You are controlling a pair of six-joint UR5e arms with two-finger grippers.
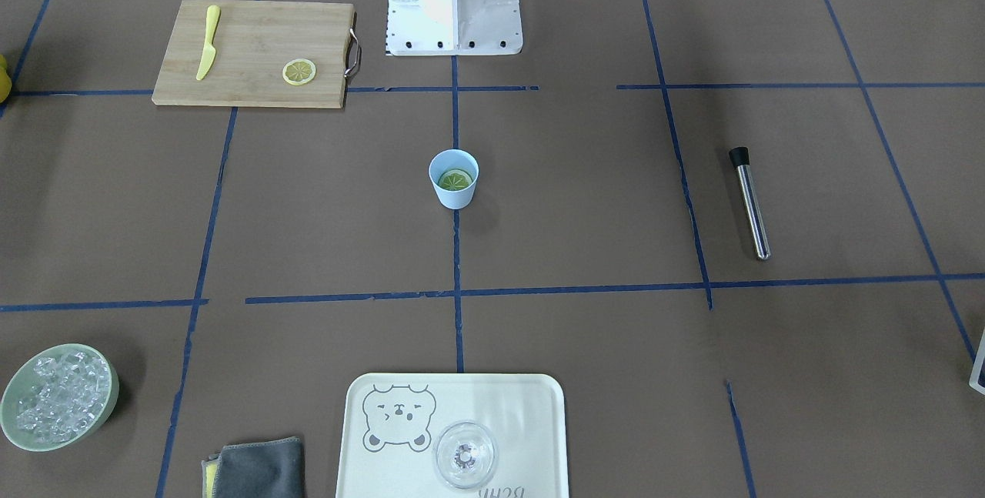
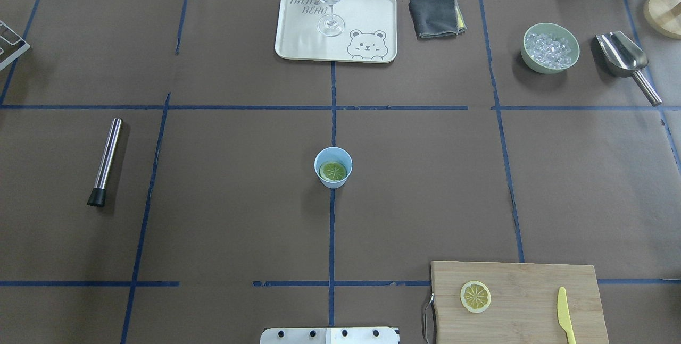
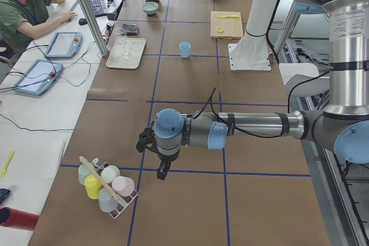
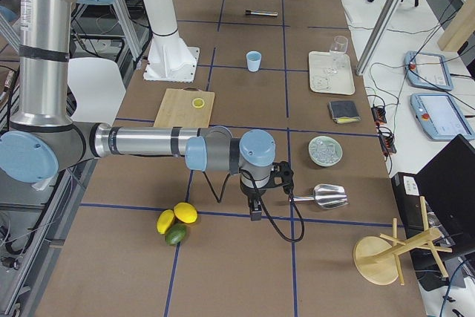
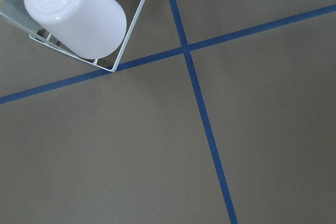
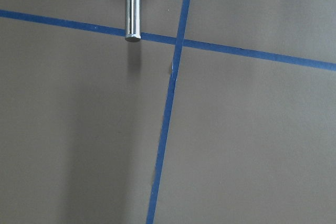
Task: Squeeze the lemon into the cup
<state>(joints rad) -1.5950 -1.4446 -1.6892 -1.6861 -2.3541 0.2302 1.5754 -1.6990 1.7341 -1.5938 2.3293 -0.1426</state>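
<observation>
lemon (image 2: 333, 170): lying flat inside cup (image 1: 454, 196) at table centre; twin slice (image 2: 475, 296) sitting on cutting board (image 2: 526, 291), toward 4 o'clock from the cup overhead.
handling: likely proving light, thin, soft and slippery; pinching opposite rind edges.
left gripper (image 3: 163, 171), right gripper (image 4: 254, 213): hanging well apart from cup; open or closed, cannot tell.

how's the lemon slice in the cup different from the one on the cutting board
The slice in the cup sits down inside the light-blue cup at mid-table; the slice on the board lies flat on the wooden cutting board, apart from the yellow knife. The slice in the cup looks greenish and shaded; the slice on the board looks bright yellow. Both are thin round segmented wheels.
</observation>
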